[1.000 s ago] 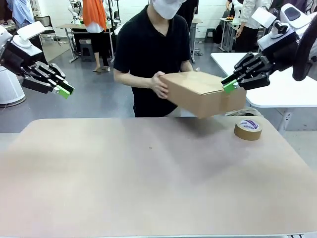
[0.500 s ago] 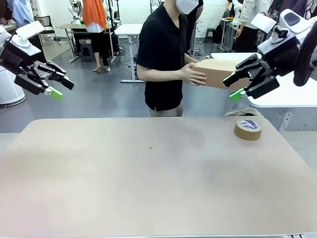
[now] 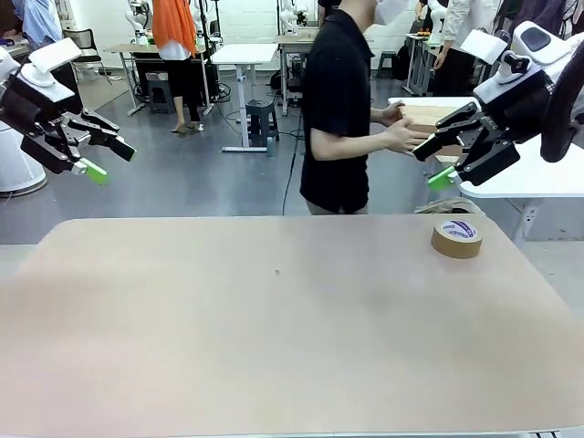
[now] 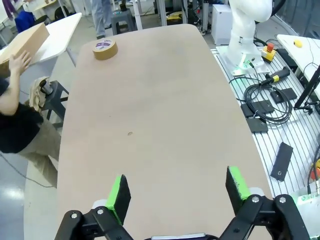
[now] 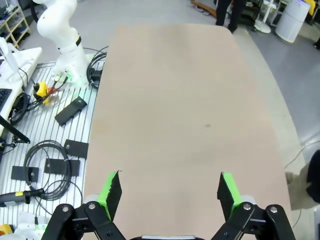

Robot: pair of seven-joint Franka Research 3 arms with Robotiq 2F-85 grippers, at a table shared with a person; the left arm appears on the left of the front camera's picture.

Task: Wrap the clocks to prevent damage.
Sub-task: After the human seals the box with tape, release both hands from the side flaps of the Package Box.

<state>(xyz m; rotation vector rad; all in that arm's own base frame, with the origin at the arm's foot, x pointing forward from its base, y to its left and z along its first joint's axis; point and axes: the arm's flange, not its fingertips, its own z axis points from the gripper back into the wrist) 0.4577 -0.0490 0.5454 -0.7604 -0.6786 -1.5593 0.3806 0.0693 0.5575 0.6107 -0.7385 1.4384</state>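
Both arms parked wide, box carried off to the side table

Front: left gripper [image 3: 102, 157] at nine o'clock and right gripper [image 3: 434, 161] at three hang spread, empty; the person's hand [image 3: 401, 137] steadies the cardboard box [image 3: 429, 117]; no clocks visible. Left wrist: tape roll [image 4: 105, 49] at eleven. Right wrist: bare table [image 5: 180, 100]. Best hold clear until the person's done.

Right gripper [image 5: 168, 194]: jaws standing wide apart, green pads [image 5: 110, 192] facing each other, nothing between them. Table [image 5: 180, 110]: tan top lying beneath and beyond the gripper. White robot arm base [image 5: 61, 31]: standing beside the table's far corner. Black cables [image 5: 47, 165], black flat boxes [image 5: 71, 110] and a yellow device [image 5: 41, 90]: lying on the grooved metal deck alongside the table.
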